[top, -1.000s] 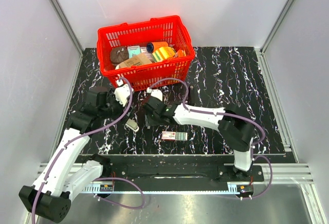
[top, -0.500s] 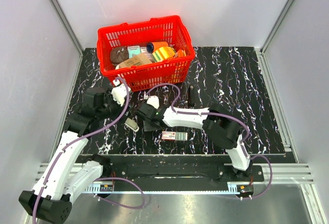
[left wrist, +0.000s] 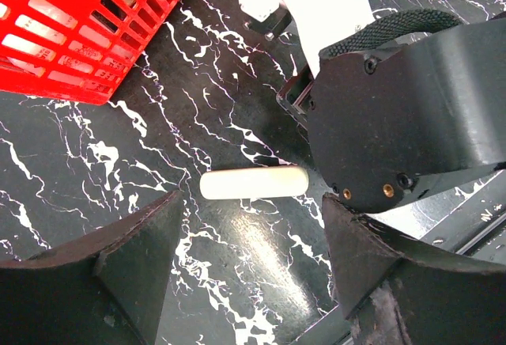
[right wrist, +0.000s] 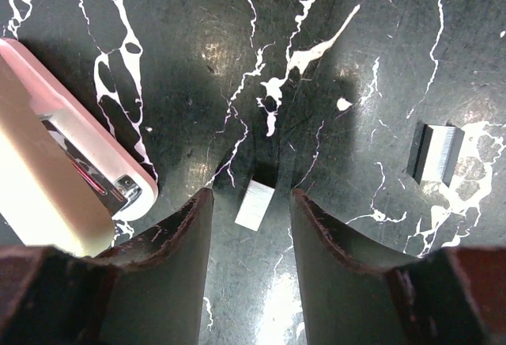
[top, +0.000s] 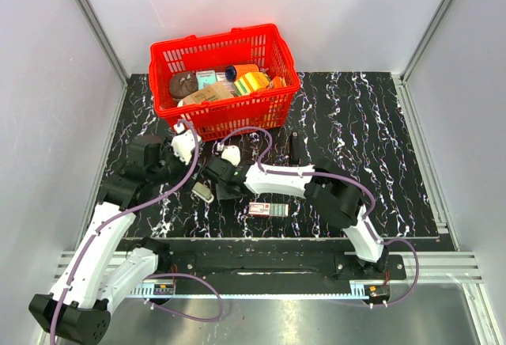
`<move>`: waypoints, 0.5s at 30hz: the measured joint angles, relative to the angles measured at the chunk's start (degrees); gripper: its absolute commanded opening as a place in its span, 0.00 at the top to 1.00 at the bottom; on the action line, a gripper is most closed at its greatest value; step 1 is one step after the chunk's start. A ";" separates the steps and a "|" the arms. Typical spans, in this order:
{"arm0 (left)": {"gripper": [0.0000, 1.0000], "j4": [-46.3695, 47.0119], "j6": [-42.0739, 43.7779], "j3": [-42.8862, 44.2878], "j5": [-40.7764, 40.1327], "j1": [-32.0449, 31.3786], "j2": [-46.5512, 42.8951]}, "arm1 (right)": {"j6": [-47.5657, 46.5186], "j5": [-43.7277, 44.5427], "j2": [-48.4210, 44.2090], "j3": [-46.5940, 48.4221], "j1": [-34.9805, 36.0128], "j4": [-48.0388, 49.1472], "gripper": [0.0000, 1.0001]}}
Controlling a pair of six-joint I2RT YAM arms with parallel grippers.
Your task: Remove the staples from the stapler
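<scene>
The right fingers (right wrist: pixel 178 266) stand apart, pointing down at the worktop (right wrist: pixel 237 60). A short staple strip (right wrist: pixel 255 204) lies loose between their tips. A second staple strip (right wrist: pixel 437 153) lies off to one side, and the stapler (right wrist: pixel 55 163) lies just beside the other. The left fingers (left wrist: pixel 126 274) are spread and grip nothing. The right arm's wrist (left wrist: pixel 403 123) crowds the stapler ahead of them. A small box (top: pixel 267 209) lies nearby. The red basket (top: pixel 225 76) holds assorted packaged items. The right arm bends across leftward.

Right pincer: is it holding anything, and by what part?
Nothing. The right pincer stands open, straddling a loose staple strip, with a gap on each side.
</scene>
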 measured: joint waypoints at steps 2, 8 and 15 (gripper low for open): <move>0.25 -0.02 0.00 0.00 0.00 0.09 -0.20 | 0.00 0.17 0.28 0.31 -0.02 -0.09 0.53; 0.25 -0.02 0.02 -0.02 0.00 0.20 -0.72 | -0.02 1.09 0.52 0.44 0.00 -0.20 0.62; 0.25 -0.02 0.00 -0.02 0.00 0.20 -0.72 | -0.02 2.10 0.61 0.42 0.00 -0.28 0.69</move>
